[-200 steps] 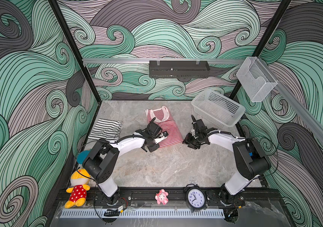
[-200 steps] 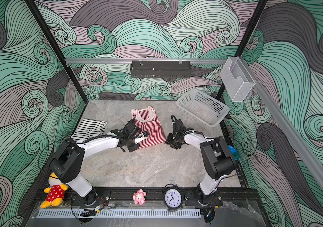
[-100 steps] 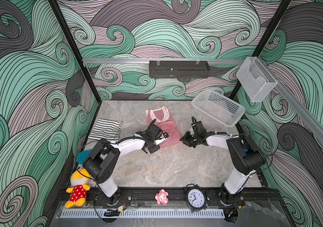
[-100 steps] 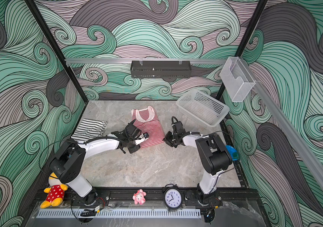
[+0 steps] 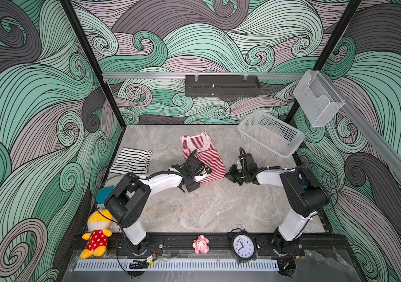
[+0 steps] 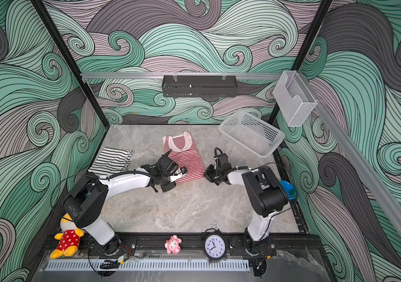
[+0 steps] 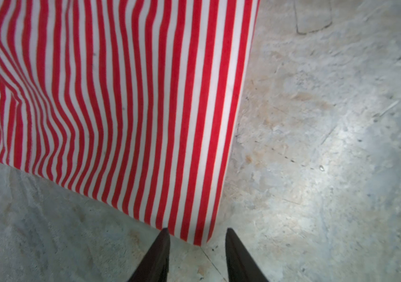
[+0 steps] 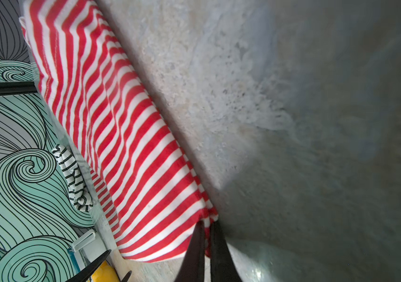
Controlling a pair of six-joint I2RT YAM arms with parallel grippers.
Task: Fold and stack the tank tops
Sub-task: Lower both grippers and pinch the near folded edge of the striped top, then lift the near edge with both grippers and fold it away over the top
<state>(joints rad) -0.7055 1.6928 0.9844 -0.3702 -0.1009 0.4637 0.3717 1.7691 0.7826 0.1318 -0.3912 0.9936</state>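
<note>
Red-and-white tank top (image 8: 131, 156) corner sits pinched between right fingers (image 8: 192, 256).

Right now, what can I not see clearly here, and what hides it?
Left gripper: left wrist view's edge cuts its fingers; contact with the red top unclear.
Right gripper: in both top views its wrist hides the fingertips.
Black-and-white top: left arm covers its near edge in a top view.
Blue thing: half behind the right arm in a top view, unnameable.
</note>
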